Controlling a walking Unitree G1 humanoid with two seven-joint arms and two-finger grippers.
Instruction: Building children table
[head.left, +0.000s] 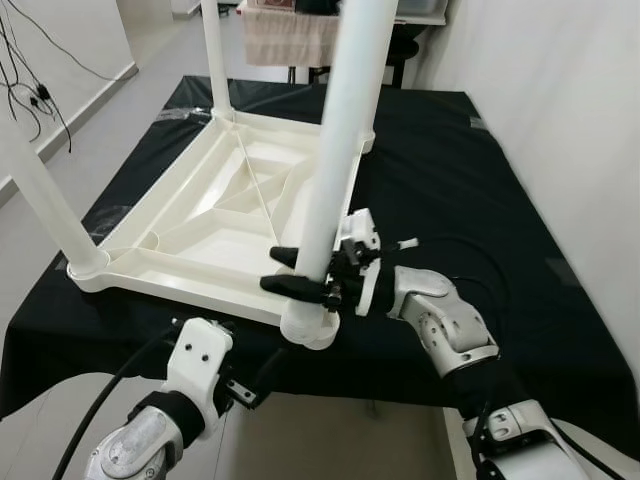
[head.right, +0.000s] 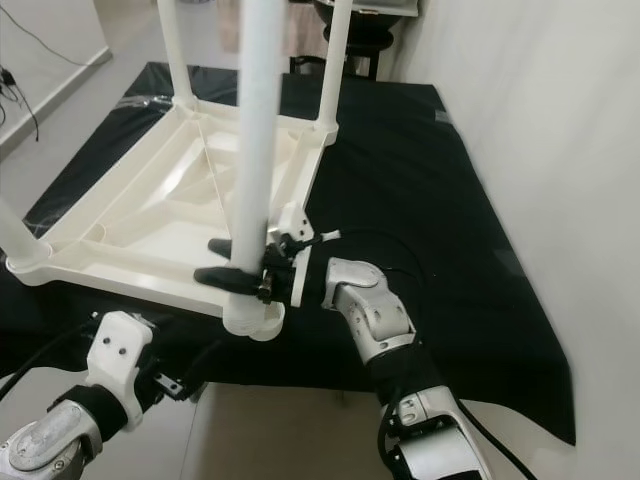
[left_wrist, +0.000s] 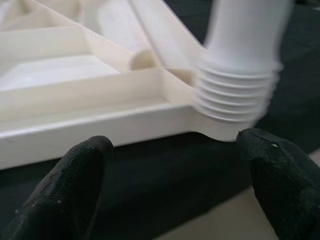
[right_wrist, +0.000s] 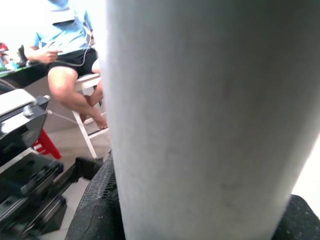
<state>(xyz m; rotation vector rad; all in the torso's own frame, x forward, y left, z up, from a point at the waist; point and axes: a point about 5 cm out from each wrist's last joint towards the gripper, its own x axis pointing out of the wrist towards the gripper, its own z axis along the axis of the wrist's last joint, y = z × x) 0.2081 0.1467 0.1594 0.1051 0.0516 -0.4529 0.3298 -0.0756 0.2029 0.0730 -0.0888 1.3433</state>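
Screwing stage, item one: white leg (head.left: 340, 140), long axis upright, its threaded foot just above the near right corner socket (head.left: 308, 325) of the upturned tabletop (head.left: 200, 235), which lies underside up on a black cloth (head.left: 470, 200)

Item two: right gripper (head.left: 300, 272), fingers clamped around the leg low down, just above the socket; arm reaches in from the robot's right

Item three: left gripper (left_wrist: 175, 190), fingers spread apart and grasping nothing, sitting below the table's near edge and looking up at the leg's threads (left_wrist: 235, 100), just short of them

Item four: other legs standing upright at the far corners and at the near left corner (head.left: 45, 200)

Judgement: the right arm is the nearer and already on the leg; the coming move likely turns about the leg's vertical axis, downward into the socket directly beneath the grip
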